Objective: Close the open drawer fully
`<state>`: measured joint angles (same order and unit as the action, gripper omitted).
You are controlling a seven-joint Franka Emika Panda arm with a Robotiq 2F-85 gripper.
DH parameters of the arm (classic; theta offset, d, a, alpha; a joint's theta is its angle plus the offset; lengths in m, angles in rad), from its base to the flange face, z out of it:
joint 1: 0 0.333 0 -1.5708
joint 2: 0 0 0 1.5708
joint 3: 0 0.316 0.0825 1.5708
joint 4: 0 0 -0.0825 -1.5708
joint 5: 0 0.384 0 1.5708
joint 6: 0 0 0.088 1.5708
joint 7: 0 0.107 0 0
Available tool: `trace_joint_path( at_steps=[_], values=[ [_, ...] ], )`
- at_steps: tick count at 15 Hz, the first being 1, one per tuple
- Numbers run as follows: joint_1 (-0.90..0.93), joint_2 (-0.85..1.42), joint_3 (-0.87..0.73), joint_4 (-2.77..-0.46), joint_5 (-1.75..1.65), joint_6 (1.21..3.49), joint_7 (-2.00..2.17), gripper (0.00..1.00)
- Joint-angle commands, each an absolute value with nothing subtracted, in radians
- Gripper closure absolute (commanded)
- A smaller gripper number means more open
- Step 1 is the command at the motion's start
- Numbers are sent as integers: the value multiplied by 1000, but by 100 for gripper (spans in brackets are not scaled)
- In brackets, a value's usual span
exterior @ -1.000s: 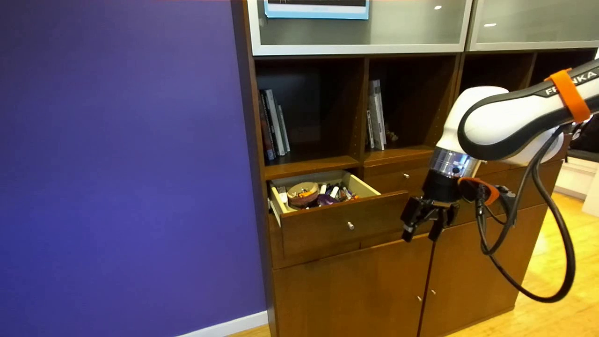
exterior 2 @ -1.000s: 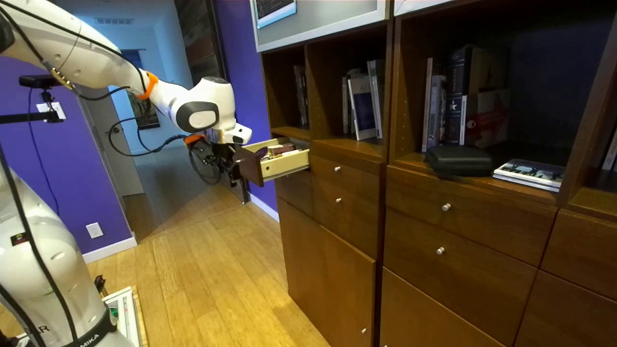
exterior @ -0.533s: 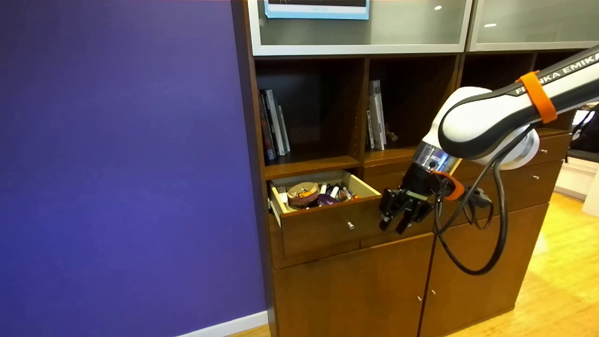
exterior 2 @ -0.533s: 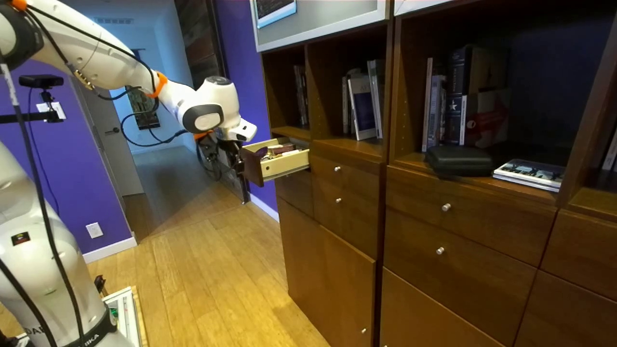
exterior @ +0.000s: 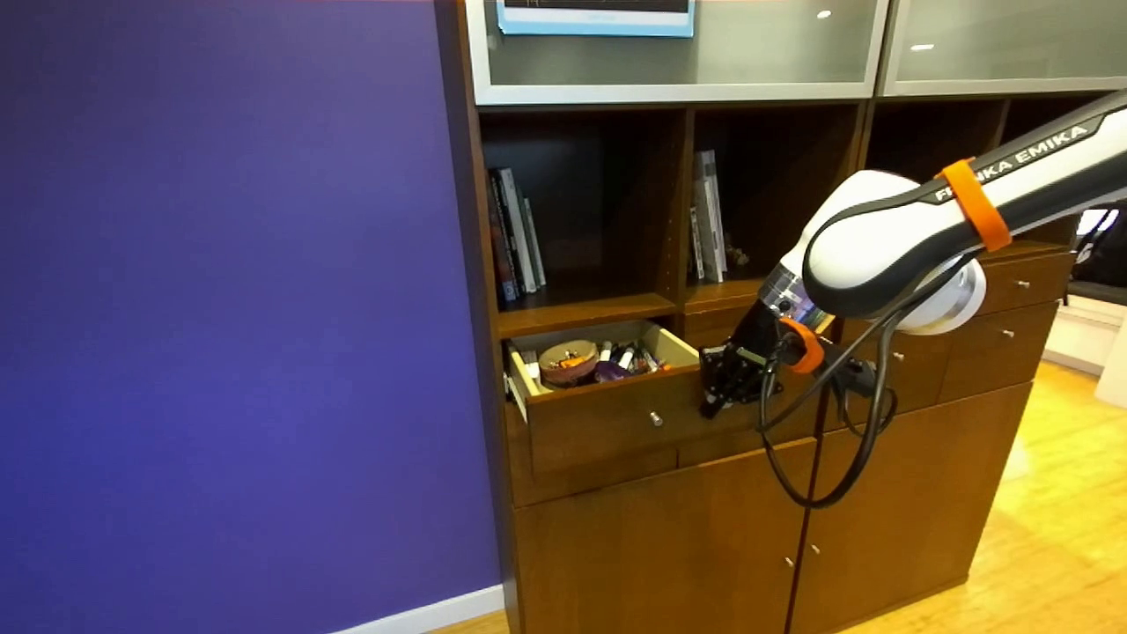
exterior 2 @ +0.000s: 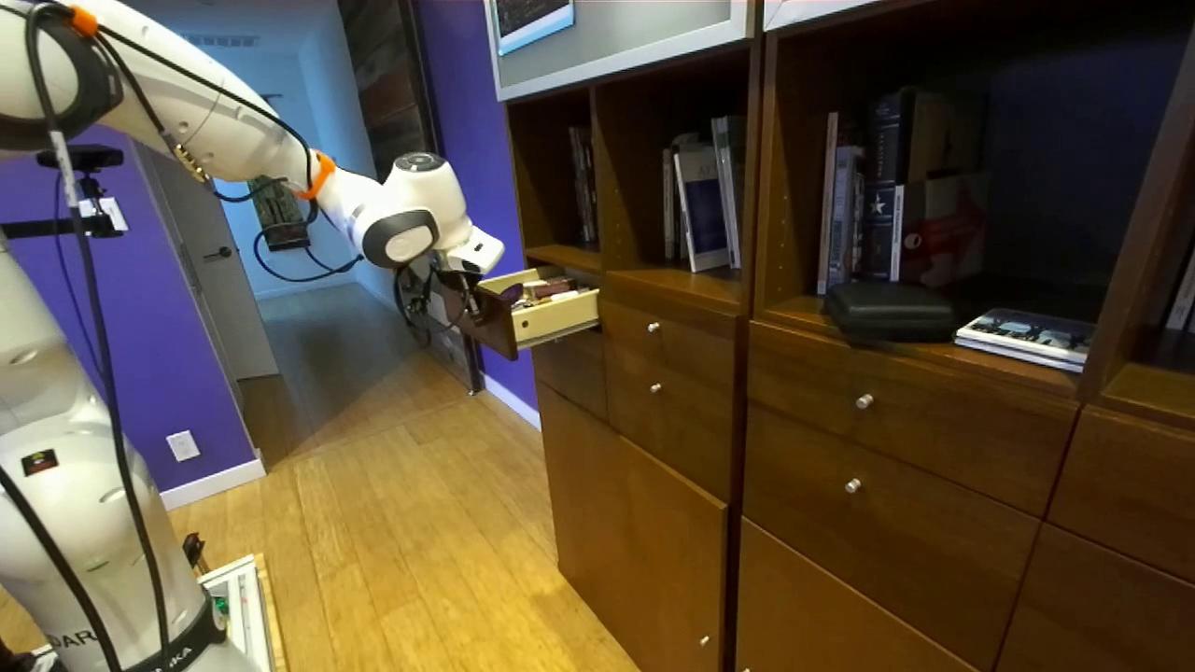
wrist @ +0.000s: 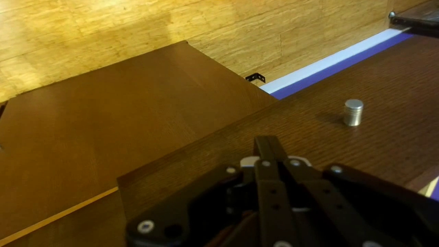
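Note:
The wide brown wooden drawer stands pulled out of the cabinet, with a round box, pens and other odds inside. In an exterior view its pale side wall shows. My gripper is at the drawer's front face, off to one side of the small metal knob. In the wrist view the gripper has its fingertips pressed together with nothing between them. They appear to touch the drawer front, and the knob is beyond them.
Below the drawer are tall cabinet doors. Other drawer fronts with knobs line the cabinet. Open shelves hold books, and a purple wall stands beside the cabinet. A loop of cable hangs from the arm.
The arm has moved toward the drawer and tilted, and the gripper has gone from open to shut. The drawer has slid slightly inward over the last half second.

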<state>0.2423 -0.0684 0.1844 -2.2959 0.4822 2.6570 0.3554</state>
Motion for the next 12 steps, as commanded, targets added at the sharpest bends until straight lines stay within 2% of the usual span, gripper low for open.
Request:
trace_joint_path(
  at_steps=[1,12],
  values=[
    [228,-19,202,-2267,417,2757,391,100],
    [208,126,191,-2151,384,2945,291,100]
  ],
)
